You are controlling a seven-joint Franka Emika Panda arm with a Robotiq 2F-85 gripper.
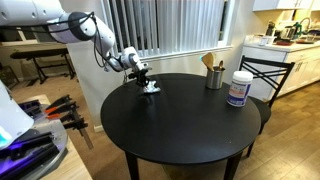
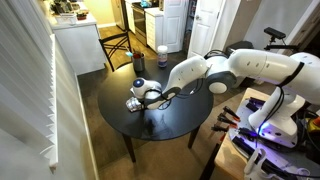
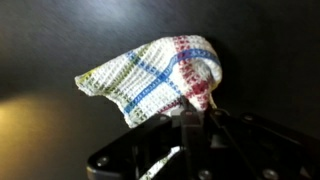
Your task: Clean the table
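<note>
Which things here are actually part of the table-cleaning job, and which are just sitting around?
Job:
- table
- checked cloth
- gripper, shut on the cloth

Lying about:
- utensil cup
- white jar
- chair

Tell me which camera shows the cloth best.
The wrist view: the cloth fills the middle of the frame, its blue, red and yellow stripes clear, one corner at the claw. In both exterior views it is only a small pale lump on the table.
</note>
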